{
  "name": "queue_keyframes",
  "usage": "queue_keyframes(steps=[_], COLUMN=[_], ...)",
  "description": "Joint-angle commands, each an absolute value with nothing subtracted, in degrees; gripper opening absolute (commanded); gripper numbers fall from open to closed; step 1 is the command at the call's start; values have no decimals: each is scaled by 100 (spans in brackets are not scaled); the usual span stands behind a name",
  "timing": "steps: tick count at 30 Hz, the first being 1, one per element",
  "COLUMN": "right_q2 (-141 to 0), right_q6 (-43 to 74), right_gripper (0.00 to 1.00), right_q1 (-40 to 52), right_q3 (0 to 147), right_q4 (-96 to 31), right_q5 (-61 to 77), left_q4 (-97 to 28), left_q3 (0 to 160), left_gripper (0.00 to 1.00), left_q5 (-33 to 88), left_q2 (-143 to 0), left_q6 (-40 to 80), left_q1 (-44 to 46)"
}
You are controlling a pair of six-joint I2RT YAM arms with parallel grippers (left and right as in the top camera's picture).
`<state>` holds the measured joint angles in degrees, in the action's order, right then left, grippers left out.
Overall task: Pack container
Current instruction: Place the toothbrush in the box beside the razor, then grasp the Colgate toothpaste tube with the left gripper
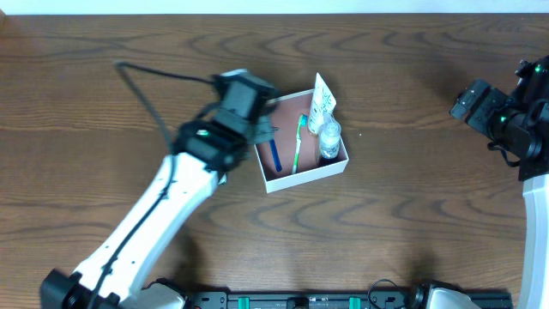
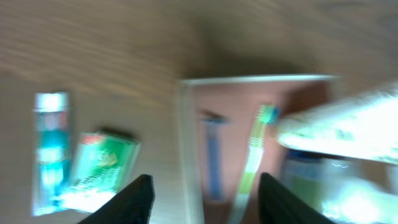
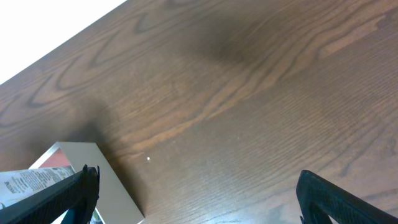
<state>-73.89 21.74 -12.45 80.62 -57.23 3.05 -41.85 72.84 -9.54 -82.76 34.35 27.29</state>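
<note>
- While a teal tube [image 2: 50,146] and a green packet [image 2: 102,163] lie on the table [image 1: 103,51] just outside the container [image 2: 188,143], the left gripper [image 2: 205,182] hangs over its left wall; a descent from here could catch the thin cardboard edge and shove or tip the box; the wrist view is blurred, so aim is hard to judge
- Mid-table, the container holds a blue razor [image 1: 274,156], a green toothbrush [image 1: 297,146], a bottle [image 1: 328,142] and a white tube [image 1: 322,101] propped on the far wall — a knock might topple that tube out
- Left gripper: fingers well apart; nothing between them; no contact visible
- Right gripper [image 3: 198,177]: spread wide and empty — over bare wood, well right of the box
</note>
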Motion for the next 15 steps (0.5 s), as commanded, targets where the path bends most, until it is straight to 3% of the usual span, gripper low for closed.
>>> queue_keyframes(steps=[1, 4, 15], right_q2=[-7406, -7406, -7406], right_q6=[2224, 2224, 2224], right_gripper=[99, 99, 99], right_q1=[-1280, -1278, -1278], right_q3=[8088, 8088, 8088], right_q4=[-5728, -5728, -5728], right_q5=[327, 325, 327], left_q4=[-4600, -4825, -4563], left_q3=[7295, 7242, 7227], left_gripper=[61, 68, 70], left_q5=[-1271, -985, -642], left_q2=[-8344, -8604, -10304], left_q6=[2858, 2432, 1966], left_q1=[2075, 1498, 301])
